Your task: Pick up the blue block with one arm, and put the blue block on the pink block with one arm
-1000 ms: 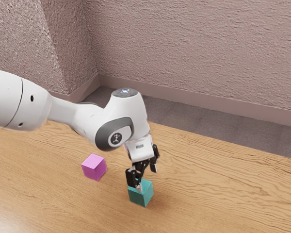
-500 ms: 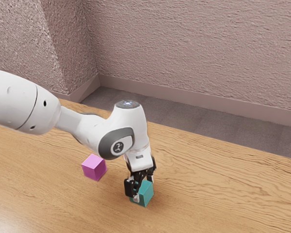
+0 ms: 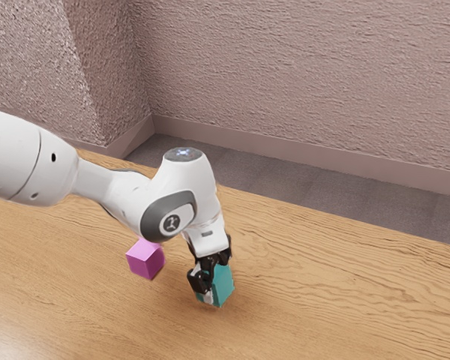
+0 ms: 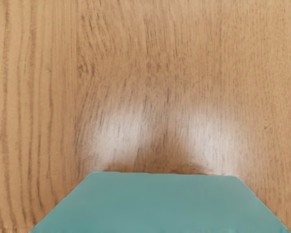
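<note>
Blue block (image 3: 222,287) reads teal in the render. It sits between the fingers of the gripper (image 3: 212,291), tilted, not square to the table (image 3: 345,285). Fingers are clamped on it from two sides: the dark near finger lies across its face toward the exterior view's left, the other finger is mostly hidden behind it. Can't tell whether the bottom edge is clear of the wood or just touching.

In the wrist view the block (image 4: 160,204) is the big teal slab right under the hand, with bare wood grain (image 4: 145,73) beyond it and two soft light patches on the surface just past its edge.

Pink block (image 3: 145,260) rests flat on the table toward the exterior view's left of the blue one. It is near but apart, with a visible gap of wood between them. Its top is partly covered by the arm (image 3: 135,199), which passes in front. Nothing is on what shows of it.

The arm comes in from the exterior view's left, wrist bent down over the blue block. Behind the table are grey floor (image 3: 322,187) and a rough pinkish wall (image 3: 300,67).
</note>
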Motion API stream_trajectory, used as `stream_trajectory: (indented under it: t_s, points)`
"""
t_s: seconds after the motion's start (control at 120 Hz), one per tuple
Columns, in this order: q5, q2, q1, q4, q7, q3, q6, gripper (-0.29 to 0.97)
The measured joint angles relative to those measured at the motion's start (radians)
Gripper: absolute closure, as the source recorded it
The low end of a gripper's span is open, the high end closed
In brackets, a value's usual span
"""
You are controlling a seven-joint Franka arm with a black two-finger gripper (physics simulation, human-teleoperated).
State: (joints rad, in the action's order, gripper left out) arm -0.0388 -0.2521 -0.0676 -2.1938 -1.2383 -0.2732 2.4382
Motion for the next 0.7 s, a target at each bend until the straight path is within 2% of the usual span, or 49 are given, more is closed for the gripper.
stream_trajectory:
  t_s: [0.142, 0.292, 0.458, 0.7]
  points:
    - [0.008, 0.116, 0.003, -0.039, 0.008, 0.0, -0.02, 0.48]
    - [0.015, 0.193, 0.081, -0.042, 0.006, 0.004, -0.068, 0.51]
    - [0.014, 0.194, 0.158, -0.035, -0.012, 0.02, -0.102, 0.52]
    - [0.011, 0.18, 0.154, -0.019, -0.055, 0.091, -0.111, 0.45]
